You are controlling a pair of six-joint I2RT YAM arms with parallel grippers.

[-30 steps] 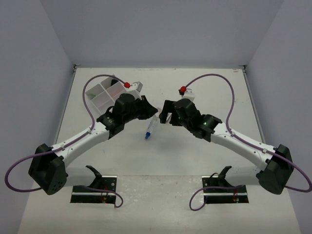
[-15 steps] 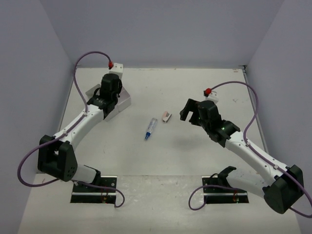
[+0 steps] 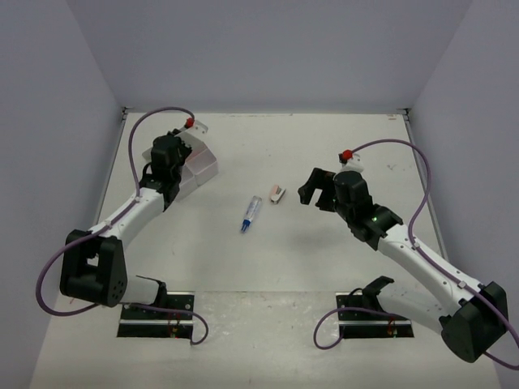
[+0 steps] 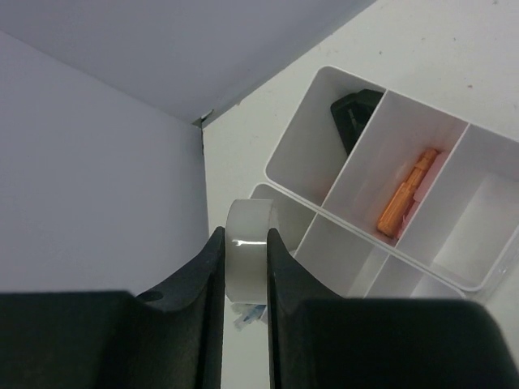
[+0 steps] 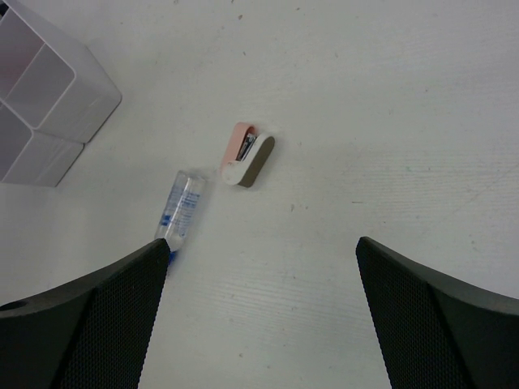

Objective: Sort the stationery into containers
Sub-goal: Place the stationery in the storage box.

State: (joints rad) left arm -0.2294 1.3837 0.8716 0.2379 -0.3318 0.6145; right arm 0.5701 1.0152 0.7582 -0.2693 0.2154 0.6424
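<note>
— Jaws first: what do the left jaws hold?
— They pinch the clear tape roll (image 4: pixel 247 243), up beside the white tray (image 4: pixel 296 142).
— And the right jaws?
— Wide apart over the counter (image 5: pixel 365 97), with the pink thing (image 5: pixel 243 150) and clear tube (image 5: pixel 182 212) below.

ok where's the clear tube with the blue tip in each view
Top external: the tube lies near the picture's centre.
Left wrist: not in it; only the held tape roll and the tray show.
Right wrist: the tube lies left of centre.
Shared landmark: the tray, upper left in top external and in the top left corner of right wrist.
</note>
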